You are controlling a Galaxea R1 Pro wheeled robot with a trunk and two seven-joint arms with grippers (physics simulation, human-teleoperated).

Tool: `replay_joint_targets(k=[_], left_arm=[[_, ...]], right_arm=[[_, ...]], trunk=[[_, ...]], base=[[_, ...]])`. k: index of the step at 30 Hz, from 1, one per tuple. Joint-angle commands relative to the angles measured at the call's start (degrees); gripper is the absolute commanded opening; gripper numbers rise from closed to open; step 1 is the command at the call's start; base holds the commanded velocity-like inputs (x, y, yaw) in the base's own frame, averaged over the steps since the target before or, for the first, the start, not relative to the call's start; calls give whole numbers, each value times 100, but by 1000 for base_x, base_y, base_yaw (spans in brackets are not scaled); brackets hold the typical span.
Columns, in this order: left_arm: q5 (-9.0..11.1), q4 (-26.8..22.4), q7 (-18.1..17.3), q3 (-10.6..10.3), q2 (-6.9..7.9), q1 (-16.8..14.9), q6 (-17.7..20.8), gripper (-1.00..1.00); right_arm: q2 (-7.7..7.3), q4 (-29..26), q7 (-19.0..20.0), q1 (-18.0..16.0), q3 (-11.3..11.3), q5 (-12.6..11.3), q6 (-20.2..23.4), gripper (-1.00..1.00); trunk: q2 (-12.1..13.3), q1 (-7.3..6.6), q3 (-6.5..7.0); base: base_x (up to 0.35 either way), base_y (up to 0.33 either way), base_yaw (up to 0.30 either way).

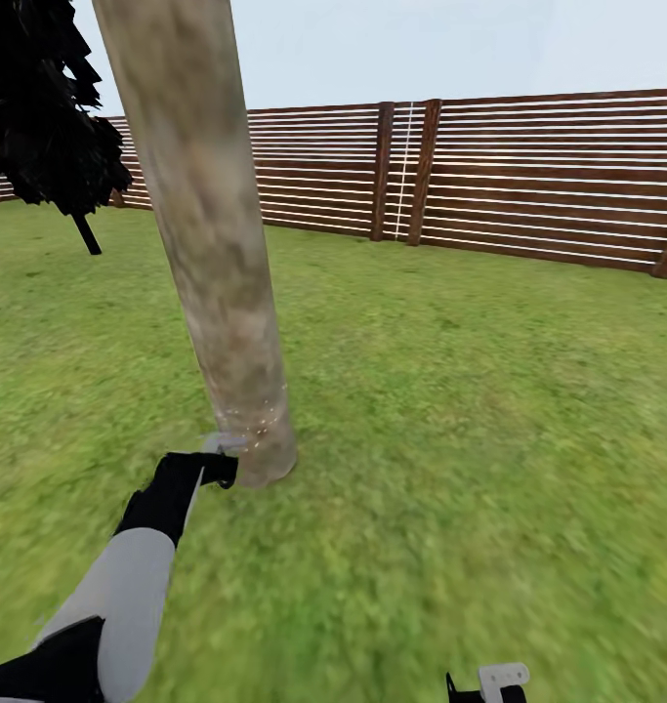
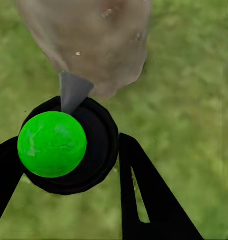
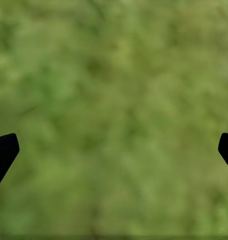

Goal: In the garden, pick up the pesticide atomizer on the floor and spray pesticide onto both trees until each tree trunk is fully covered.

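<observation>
1. Left gripper: its fingers are clamped on the atomizer, one dark finger on each side of its black round body. The green cap sits between the fingers; the grey nozzle points out past the fingertips.
2. Trunk: thick, pale, mottled, standing on the grass. In the left wrist view the trunk base lies straight ahead of the nozzle, which is close to the bark or just touching it; I cannot tell which.
3. Head view: the left gripper is low, beside the trunk foot, with the nozzle toward it. A few pale specks show on the bark just above the fingers, possibly spray; too faint to confirm.
4. Right gripper: fingers wide apart, nothing between them, only grass ahead. It shows at the lower edge of the head view, well apart from the trunk.
5. Surroundings: slatted fence behind; a dark bushy tree near it, not a target.
6. Step in hand, as I judge it: spraying the lowest part of this trunk.
7. Next move likely calls for keeping the nozzle aimed at the bark while raising the left arm, then working round the trunk. The upper bark looks unmarked, so coverage seems early. The second tree is not yet dealt with.
</observation>
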Motion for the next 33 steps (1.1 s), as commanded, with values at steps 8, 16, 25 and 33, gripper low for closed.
replay_joint_targets(k=[8,16,25,33], left_arm=[[-100,-219,-298,87,491,-359,511,-100],[-135,-808,-586,-41,122,-500,884,-100],[-143,-1093,-587,-65,80,-467,962,-100],[-149,-1109,-577,-9,130,-444,933,-100]], right_arm=[[9,9,-31,-4,-23,61,-19,100],[10,9,-26,-4,-26,61,-19,100],[5,7,-25,-4,-31,61,-18,100],[10,8,-30,-4,-32,61,-18,100]], trunk=[[-2,-1,-5],[-2,-1,-5],[-2,-1,-5],[-2,-1,-5]], base=[[0,0,49],[0,0,69],[25,-192,0],[123,-112,156]])
